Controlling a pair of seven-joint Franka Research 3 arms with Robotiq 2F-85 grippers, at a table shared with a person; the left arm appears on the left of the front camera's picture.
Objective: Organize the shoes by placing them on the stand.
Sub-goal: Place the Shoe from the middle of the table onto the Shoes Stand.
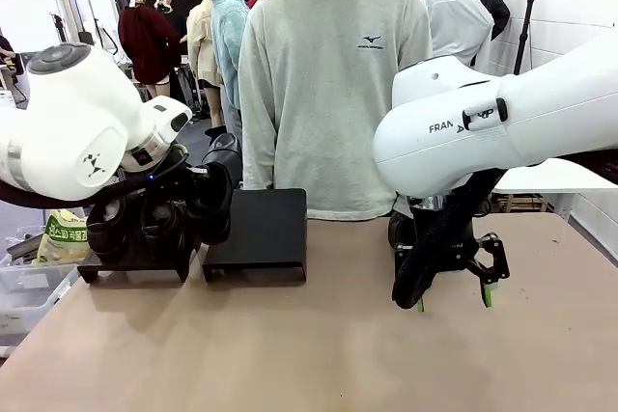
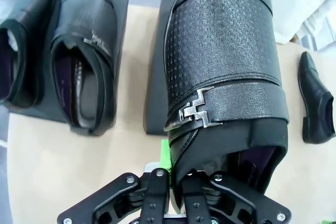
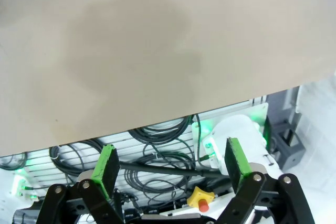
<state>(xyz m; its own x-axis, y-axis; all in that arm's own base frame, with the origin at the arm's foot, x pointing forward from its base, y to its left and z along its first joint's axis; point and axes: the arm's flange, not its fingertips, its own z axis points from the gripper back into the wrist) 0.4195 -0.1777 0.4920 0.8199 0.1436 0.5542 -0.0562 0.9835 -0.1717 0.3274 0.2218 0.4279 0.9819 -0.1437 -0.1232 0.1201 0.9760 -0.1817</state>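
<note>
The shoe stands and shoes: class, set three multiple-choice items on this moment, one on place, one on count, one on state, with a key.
1. Where does the loose shoe lie?
A. On the table
B. On a stand
C. In the right gripper

2. How many shoes rest on the far stand in the left wrist view?
A. None
B. Two
C. Four

3. How is the right gripper?
A. Shut on a shoe
B. Open, holding nothing
C. Shut, holding nothing

Key: 1 A, it lies on the bare tan table; 2 B, a pair sits side by side there; 3 B, its green pads stand apart over the table.
</note>
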